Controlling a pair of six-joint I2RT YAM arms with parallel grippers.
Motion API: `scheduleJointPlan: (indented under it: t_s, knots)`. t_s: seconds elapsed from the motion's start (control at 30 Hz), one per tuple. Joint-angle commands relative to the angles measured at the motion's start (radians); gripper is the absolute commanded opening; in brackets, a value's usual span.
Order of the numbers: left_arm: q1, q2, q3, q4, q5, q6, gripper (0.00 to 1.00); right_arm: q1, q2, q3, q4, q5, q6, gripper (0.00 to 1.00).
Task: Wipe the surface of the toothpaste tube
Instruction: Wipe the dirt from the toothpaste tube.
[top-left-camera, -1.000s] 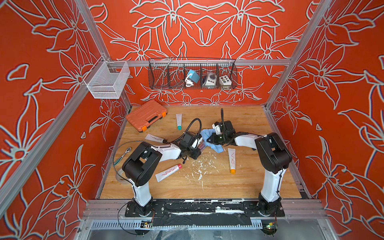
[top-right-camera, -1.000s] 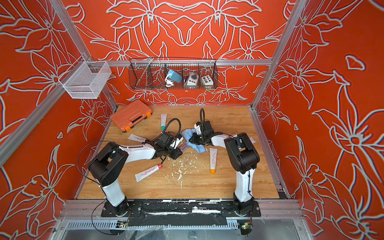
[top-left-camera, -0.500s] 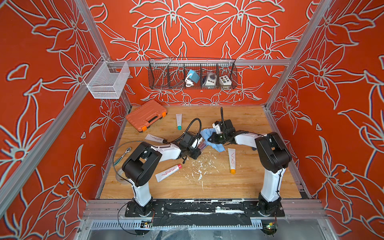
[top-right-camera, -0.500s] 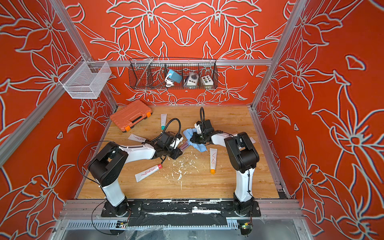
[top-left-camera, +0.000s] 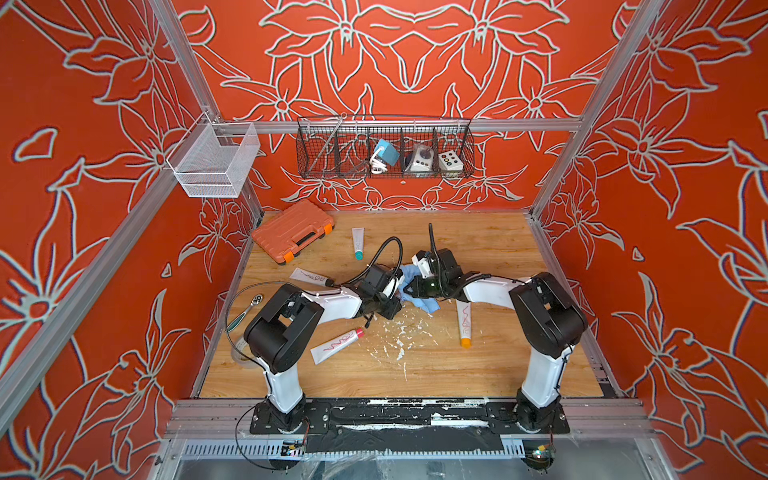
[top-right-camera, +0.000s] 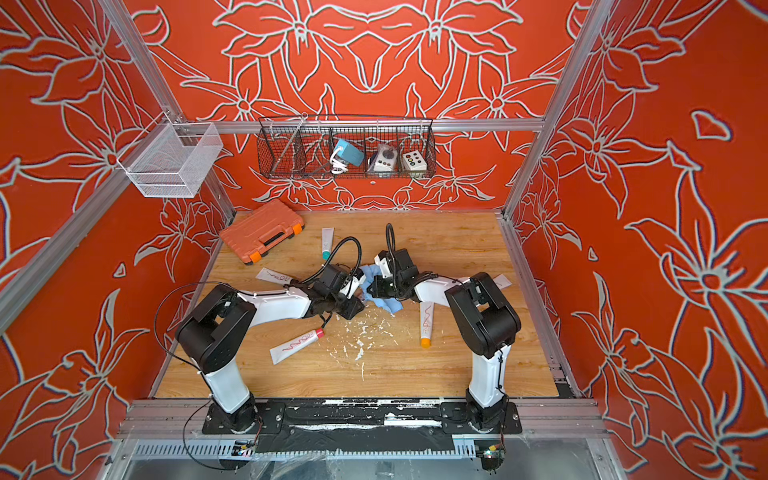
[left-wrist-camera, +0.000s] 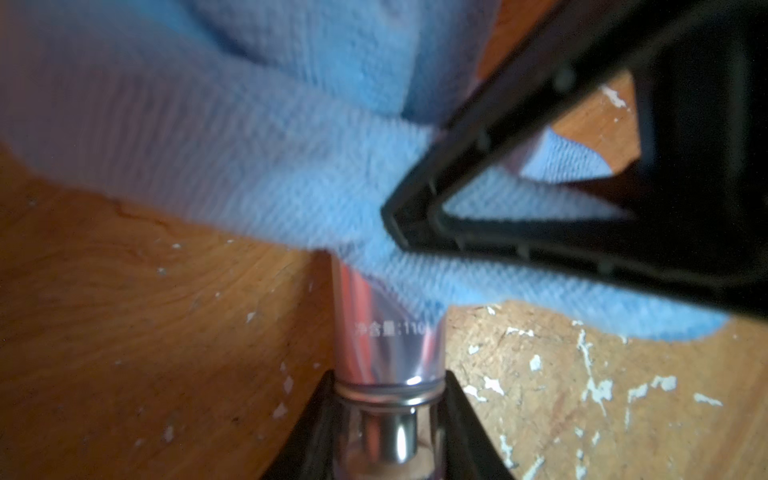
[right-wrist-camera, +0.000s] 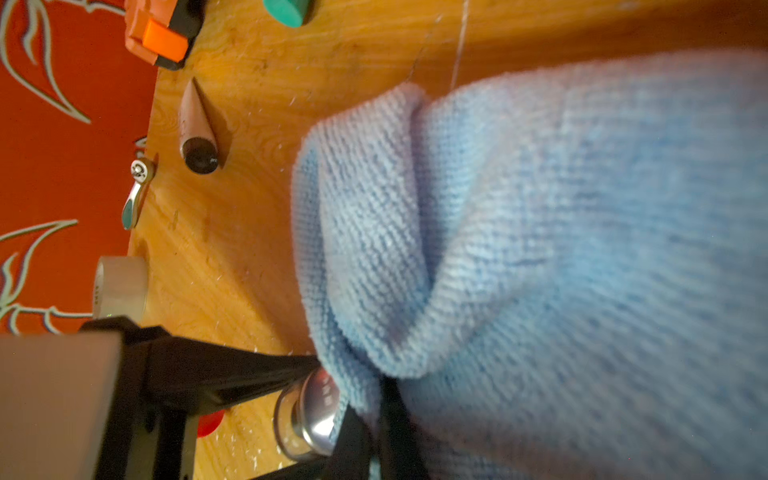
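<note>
Left gripper (left-wrist-camera: 388, 376) clamps toothpaste tube (left-wrist-camera: 386, 328) by cap end; right gripper (right-wrist-camera: 370, 432) pinches blue cloth (right-wrist-camera: 540, 249). Run your strokes lengthwise, pressure light.

Obj 1: toothpaste tube (left-wrist-camera: 388, 332), shiny silver-pink w/ small white print, clear cap and metal collar. Its cap end is clamped in the left end effector (left-wrist-camera: 388, 384). Obj 2: cloth (left-wrist-camera: 208, 145), blue microfibre, bunched and draped over the tube's far half, pinched in the right end effector (right-wrist-camera: 374, 419).
</note>
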Motion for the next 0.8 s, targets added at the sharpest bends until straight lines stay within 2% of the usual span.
scheduleJointPlan:
  t_s: [0.0, 0.23, 0.47, 0.77]
  knots:
    - [0.004, -0.014, 0.008, 0.01, 0.019, 0.013, 0.12, 0.038, -0.003, -0.067, -0.039, -0.061, 0.063, 0.0]
    - [0.004, -0.014, 0.009, 0.01, 0.02, 0.013, 0.12, 0.047, 0.009, -0.08, -0.006, -0.063, 0.076, 0.0]
    - [0.004, -0.017, 0.006, 0.01, 0.022, 0.015, 0.12, 0.023, 0.046, -0.007, -0.128, 0.058, 0.007, 0.0]
    - [0.004, -0.019, 0.003, 0.014, 0.028, 0.011, 0.12, -0.038, 0.111, 0.068, -0.223, 0.147, -0.027, 0.0]
